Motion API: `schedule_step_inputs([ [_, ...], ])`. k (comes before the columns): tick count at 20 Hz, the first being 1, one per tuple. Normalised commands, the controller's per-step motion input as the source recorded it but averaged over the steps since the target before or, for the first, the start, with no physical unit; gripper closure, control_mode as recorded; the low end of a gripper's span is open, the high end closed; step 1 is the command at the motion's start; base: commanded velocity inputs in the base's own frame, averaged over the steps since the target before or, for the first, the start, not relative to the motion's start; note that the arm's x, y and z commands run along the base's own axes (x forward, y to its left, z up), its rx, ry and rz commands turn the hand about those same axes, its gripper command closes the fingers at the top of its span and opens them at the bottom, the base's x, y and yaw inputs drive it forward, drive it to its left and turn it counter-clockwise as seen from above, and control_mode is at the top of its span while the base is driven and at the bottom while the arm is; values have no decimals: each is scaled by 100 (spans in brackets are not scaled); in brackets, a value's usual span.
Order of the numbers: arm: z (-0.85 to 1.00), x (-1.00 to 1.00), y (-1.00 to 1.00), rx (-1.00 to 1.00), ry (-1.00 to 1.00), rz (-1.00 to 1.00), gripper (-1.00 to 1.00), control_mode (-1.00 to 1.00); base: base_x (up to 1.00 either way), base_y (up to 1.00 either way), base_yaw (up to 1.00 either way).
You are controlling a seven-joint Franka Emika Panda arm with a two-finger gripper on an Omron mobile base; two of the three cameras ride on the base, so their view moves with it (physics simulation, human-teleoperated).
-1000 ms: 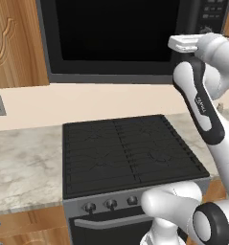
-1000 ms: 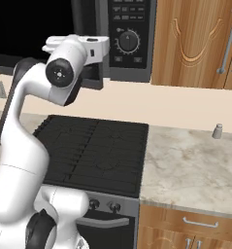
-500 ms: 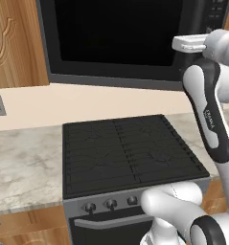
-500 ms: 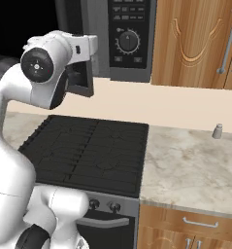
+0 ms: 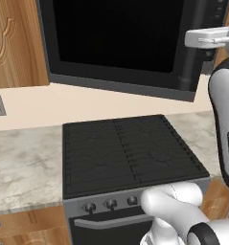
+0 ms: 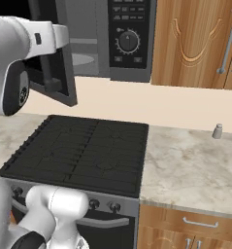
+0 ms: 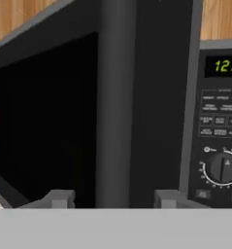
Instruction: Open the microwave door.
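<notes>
The microwave door (image 5: 117,39), a wide dark grey panel with a black glass window, stands swung partly out from the microwave. Its thick vertical bar handle (image 5: 189,57) runs down the right edge. My gripper (image 5: 196,40) is at the lower part of that handle. In the hand view the handle (image 7: 115,107) rises between my two fingertips (image 7: 60,198), with a gap on each side, so my gripper (image 7: 112,199) is open around it. From the right, the door (image 6: 63,78) shows edge-on under my hand (image 6: 53,43), with the lit cavity (image 6: 84,54) behind it.
The control panel with round dial (image 6: 129,40) sits right of the cavity. Below is a black stovetop (image 5: 130,153) with knobs (image 5: 108,205) and marble counter (image 6: 190,168) on both sides. Wooden cabinets (image 6: 200,41) flank the microwave. A small shaker (image 6: 217,131) stands by the wall.
The door has swung further out from the microwave, and my hand has come back towards the base with the handle. The cavity now shows in the right base view.
</notes>
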Motion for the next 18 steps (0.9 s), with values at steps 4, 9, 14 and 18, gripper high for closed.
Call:
schedule_step_inputs([
  [4,0,-100,-16,0,-20,0,-100,-100,0,0,0],
  [9,0,-100,-54,0,-10,0,-100,-100,0,0,0],
  [14,0,-86,-96,3,1,0,-100,-100,0,0,0],
  [18,5,-4,-96,22,12,9,-100,-100,0,0,0],
])
